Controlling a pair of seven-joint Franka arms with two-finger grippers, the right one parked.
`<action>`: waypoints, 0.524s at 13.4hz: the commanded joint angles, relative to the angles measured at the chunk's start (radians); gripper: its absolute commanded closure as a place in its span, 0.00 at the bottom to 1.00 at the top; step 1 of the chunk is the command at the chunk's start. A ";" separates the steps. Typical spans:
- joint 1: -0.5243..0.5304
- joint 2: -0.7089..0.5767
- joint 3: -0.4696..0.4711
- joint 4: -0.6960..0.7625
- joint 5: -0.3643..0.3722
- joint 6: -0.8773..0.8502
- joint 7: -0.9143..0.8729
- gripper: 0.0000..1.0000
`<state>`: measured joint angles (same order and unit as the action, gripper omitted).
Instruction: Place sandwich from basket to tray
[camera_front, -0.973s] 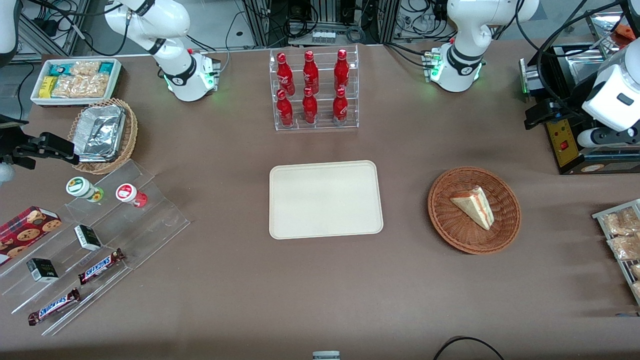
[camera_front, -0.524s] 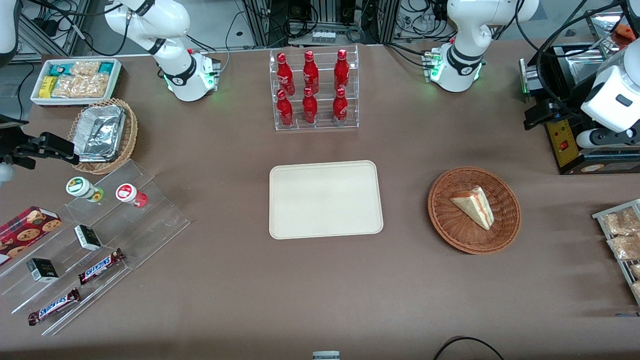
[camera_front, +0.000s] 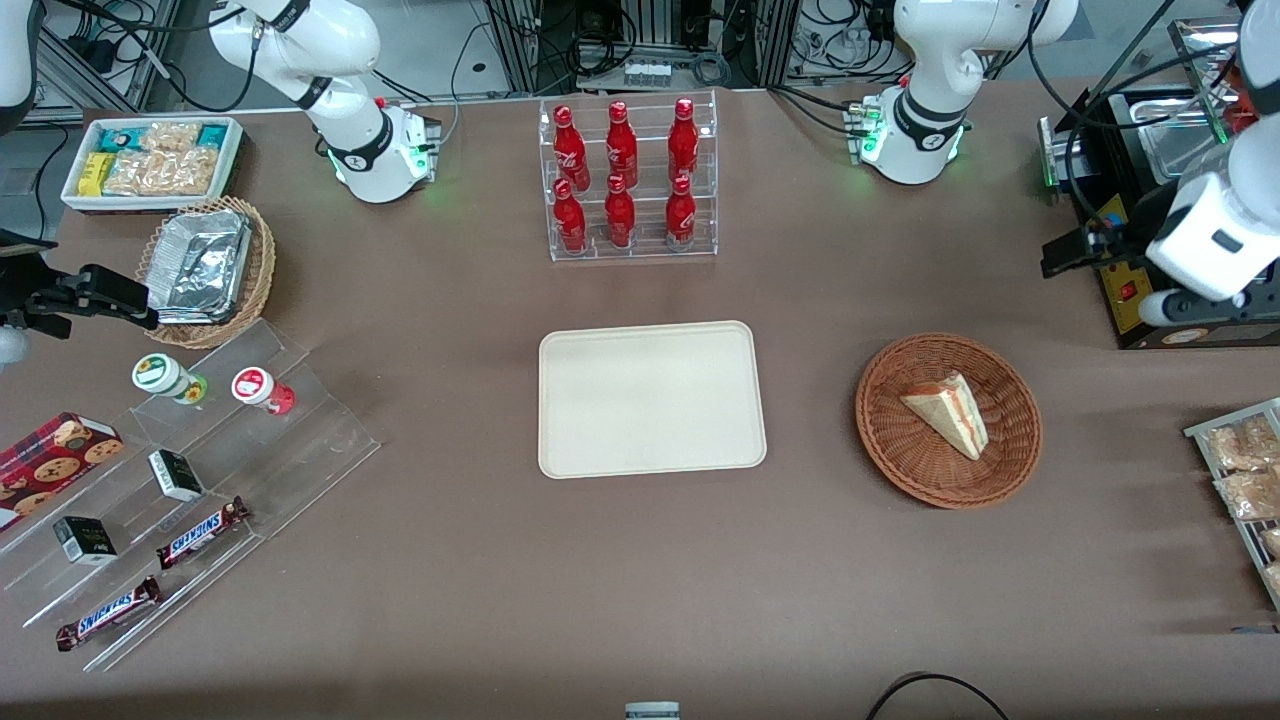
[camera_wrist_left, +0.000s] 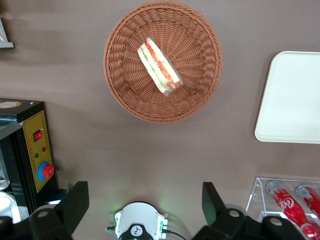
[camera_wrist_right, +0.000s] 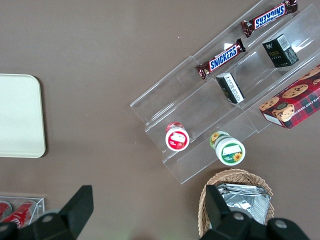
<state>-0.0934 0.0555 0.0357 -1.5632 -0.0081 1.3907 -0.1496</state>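
Note:
The sandwich (camera_front: 948, 412), a white bread wedge with orange-red and green filling, lies in the round reddish-brown wicker basket (camera_front: 890, 460). The cream tray (camera_front: 650, 400) lies flat and bare beside the basket, toward the parked arm's end. My left gripper (camera_front: 1062, 262) hangs high over the table, farther from the front camera than the basket and toward the working arm's end. In the left wrist view the gripper (camera_wrist_left: 144, 189) is open and holds nothing; the sandwich (camera_wrist_left: 159, 66), basket (camera_wrist_left: 120, 85) and tray (camera_wrist_left: 295, 100) lie well below it.
A clear rack of red bottles (camera_front: 628, 180) stands farther from the front camera than the tray. A black control box (camera_front: 1140, 290) sits by the gripper. The working arm's base (camera_front: 905, 140) is near. Bagged snacks (camera_front: 1245, 470) lie at the working arm's end.
The left arm's wrist and gripper have shifted slightly toward the basket. The sandwich, basket and tray have not moved.

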 joint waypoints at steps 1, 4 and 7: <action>0.003 -0.003 0.004 -0.082 0.020 0.089 0.010 0.00; 0.007 -0.012 0.024 -0.219 0.028 0.221 -0.002 0.00; 0.009 -0.034 0.026 -0.361 0.033 0.388 -0.065 0.00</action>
<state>-0.0849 0.0690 0.0647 -1.8214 0.0093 1.6912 -0.1651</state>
